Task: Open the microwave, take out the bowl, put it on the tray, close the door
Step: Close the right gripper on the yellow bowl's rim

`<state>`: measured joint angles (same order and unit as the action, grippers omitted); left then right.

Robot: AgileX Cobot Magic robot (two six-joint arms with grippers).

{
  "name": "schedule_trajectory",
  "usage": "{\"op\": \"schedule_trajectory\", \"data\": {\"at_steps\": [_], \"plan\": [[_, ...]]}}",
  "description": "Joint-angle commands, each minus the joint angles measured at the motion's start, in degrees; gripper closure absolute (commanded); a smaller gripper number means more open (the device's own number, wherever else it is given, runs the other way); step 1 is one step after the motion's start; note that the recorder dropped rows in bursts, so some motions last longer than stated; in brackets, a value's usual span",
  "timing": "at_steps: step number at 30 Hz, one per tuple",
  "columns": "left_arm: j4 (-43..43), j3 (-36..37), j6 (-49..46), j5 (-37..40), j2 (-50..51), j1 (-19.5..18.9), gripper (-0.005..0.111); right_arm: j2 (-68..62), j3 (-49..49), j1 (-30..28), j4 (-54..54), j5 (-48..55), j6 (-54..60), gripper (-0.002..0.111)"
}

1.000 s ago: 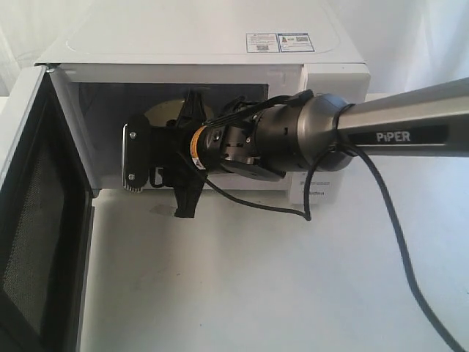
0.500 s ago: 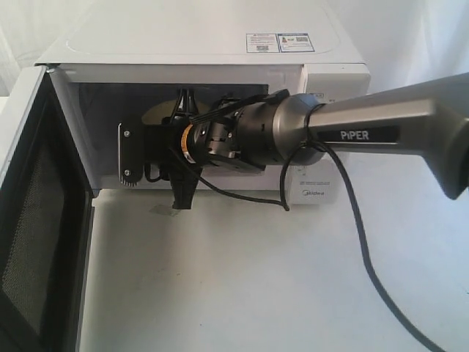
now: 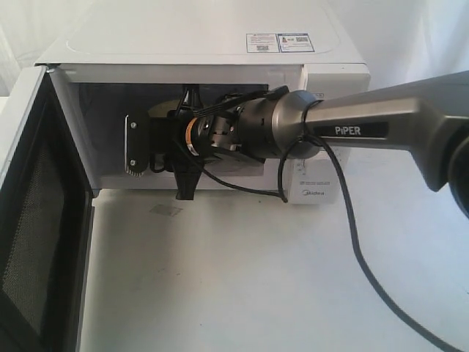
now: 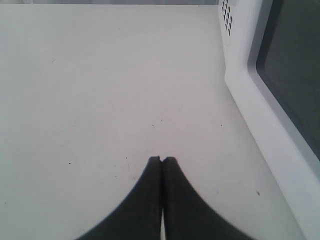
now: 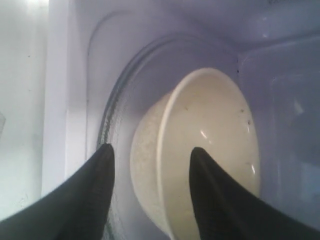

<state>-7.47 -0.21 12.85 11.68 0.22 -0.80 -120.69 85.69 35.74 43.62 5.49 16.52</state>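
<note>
Shows white windowed door (image 3: 37, 220) open at nine o'clock; straddles rim of cream-yellow round bowl (image 5: 210, 150) with released right end effector (image 5: 151, 148); leaves removal, closing.

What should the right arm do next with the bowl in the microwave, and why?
Probably close the right gripper on the bowl. Its jaws stand open and seem to straddle the bowl's near wall, one finger outside and the other over the inside, within the microwave, whose door is swung open. The bowl is not yet gripped.
</note>
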Motion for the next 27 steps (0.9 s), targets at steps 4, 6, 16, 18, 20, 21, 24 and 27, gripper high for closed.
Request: {"op": "schedule_trajectory", "data": {"at_steps": [4,6,16,18,20,21,24,27], "plan": [[0.18,0.21,0.23,-0.12,-0.22,-0.18,0.107,-2.22,0.78,-1.15,-0.04,-4.21,-0.22,0.063],[0.18,0.21,0.23,-0.12,-0.22,-0.18,0.107,-3.26,1.83,-1.28,-0.04,-3.21,-0.22,0.063],[0.18,0.21,0.23,-0.12,-0.22,-0.18,0.107,-5.14,4.30,-1.77,-0.28,-1.93,-0.99,0.072],[0.18,0.21,0.23,-0.12,-0.22,-0.18,0.107,-5.14,4.30,-1.77,-0.28,-0.85,-0.99,0.076],[0.18,0.21,0.23,-0.12,-0.22,-0.18,0.107,-5.14,4.30,-1.77,-0.28,0.25,-0.99,0.080],[0.18,0.21,0.23,-0.12,-0.22,-0.18,0.107,-5.14,4.30,-1.77,-0.28,1.18,-0.99,0.084],[0.18,0.21,0.23,-0.12,-0.22,-0.18,0.107,-5.14,4.30,-1.77,-0.28,2.82,-0.99,0.094],[0.18,0.21,0.23,-0.12,-0.22,-0.18,0.107,-5.14,4.19,-1.50,-0.18,3.28,-0.99,0.105]]}}
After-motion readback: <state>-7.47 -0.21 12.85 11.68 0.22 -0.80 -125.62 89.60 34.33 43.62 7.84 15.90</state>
